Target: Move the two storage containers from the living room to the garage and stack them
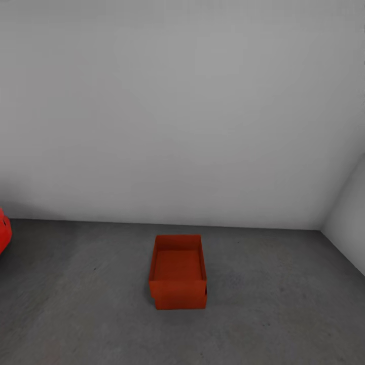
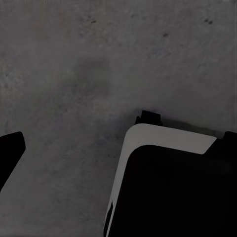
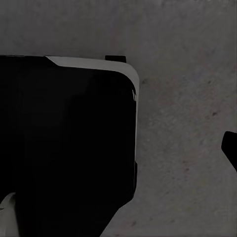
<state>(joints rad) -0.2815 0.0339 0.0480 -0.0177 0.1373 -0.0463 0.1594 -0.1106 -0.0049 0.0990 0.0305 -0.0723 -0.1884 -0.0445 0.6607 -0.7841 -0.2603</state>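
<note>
Two orange-red storage containers stand in the garage on the dark grey floor (image 1: 284, 304), close to the back wall. The upper container (image 1: 178, 261) is open-topped and sits on the lower container (image 1: 180, 300), whose front face shows just beneath it, slightly offset. Both wrist views look down at the concrete beside my black, white-edged base (image 2: 168, 138). My left gripper (image 2: 121, 143) has one dark fingertip (image 2: 11, 150) at the frame's edge and nothing between the fingers. My right gripper (image 3: 118, 143) likewise shows a fingertip (image 3: 230, 148) far out, holding nothing.
A plain pale grey wall (image 1: 182, 111) runs behind the bins and meets a side wall (image 1: 350, 223) in a corner at the right. Part of a rounded bright red object (image 1: 4, 232) shows at the left edge. Bare concrete lies all around the stack.
</note>
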